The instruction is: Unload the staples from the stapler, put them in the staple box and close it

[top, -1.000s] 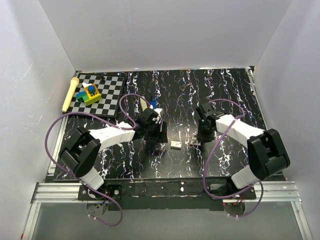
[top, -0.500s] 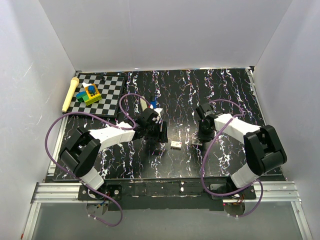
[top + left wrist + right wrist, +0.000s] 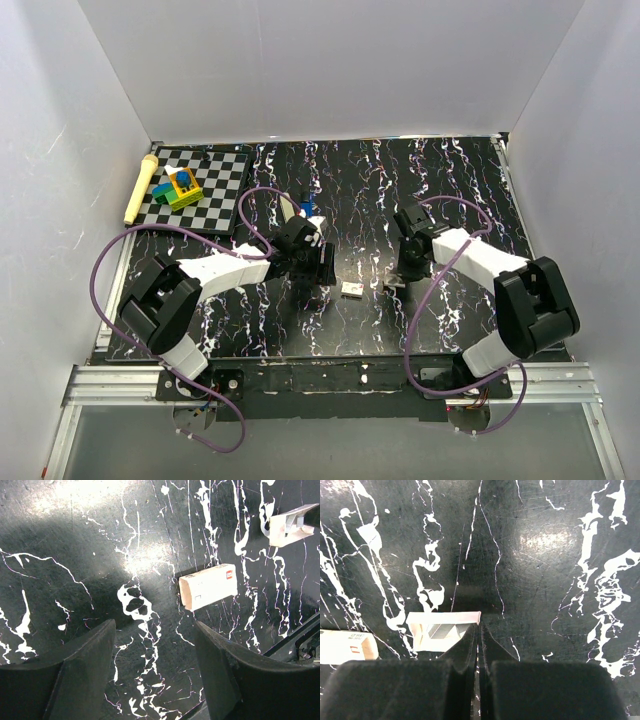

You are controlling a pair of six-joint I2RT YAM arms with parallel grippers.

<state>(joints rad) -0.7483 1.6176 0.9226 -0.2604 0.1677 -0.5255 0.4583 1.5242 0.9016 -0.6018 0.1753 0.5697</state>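
In the right wrist view a small open white tray (image 3: 442, 629) lies on the black marbled table, with a grey strip of staples (image 3: 440, 630) inside. My right gripper (image 3: 479, 626) is shut, its tips against the tray's right end; whether they pinch the wall I cannot tell. From above the tray (image 3: 393, 287) sits under that gripper (image 3: 400, 278). A closed white box (image 3: 207, 586) with a red label lies left of it. My left gripper (image 3: 154, 630) hovers open over bare table near this box. A blue and white bar (image 3: 305, 207), apparently the stapler, shows behind the left wrist.
A checkerboard mat (image 3: 205, 185) with coloured blocks (image 3: 178, 187) and a yellow stick (image 3: 139, 188) lie at the back left. White walls close in three sides. A metal rail (image 3: 320, 380) runs along the near edge.
The right gripper's jaws have closed at the tray's end and that arm has shifted slightly. The left arm and the white box have stayed put.
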